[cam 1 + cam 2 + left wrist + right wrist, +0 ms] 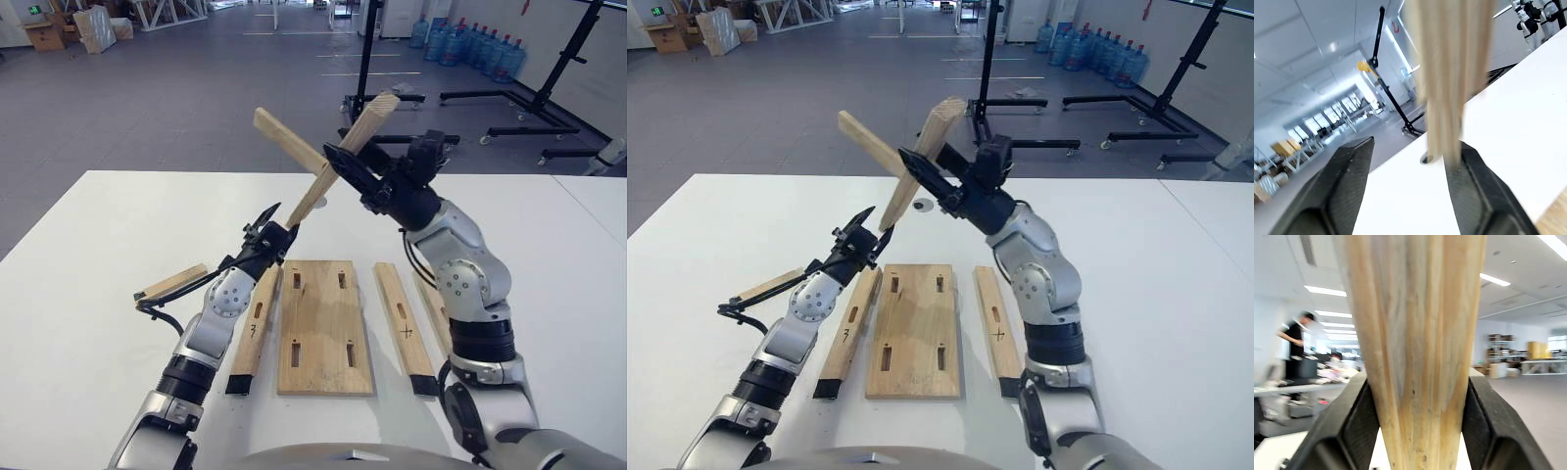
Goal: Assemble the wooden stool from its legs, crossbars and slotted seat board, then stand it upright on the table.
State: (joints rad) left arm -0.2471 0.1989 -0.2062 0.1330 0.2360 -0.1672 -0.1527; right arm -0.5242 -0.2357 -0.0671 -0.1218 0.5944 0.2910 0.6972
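Your right gripper (345,168) clamped a leg (370,119) crossed by a crossbar (284,137), held high over the table (98,245) as the left gripper (272,223), fingers opening, let go of its lower end; remaining contact there I couldn't confirm. The seat board (323,328) lay flat below, spare legs (253,333) just beside it crowding any set-down.

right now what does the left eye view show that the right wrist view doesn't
Only the left eye view: the flat slotted wooden seat board on the white table, loose pale wooden legs beside it, a thin wooden crossbar crossing the raised pale wooden stool leg, and the left pincer open at that leg's lower end. Both: the black fingers of the right pincer pressed on both sides of the wood, and the raised leg.
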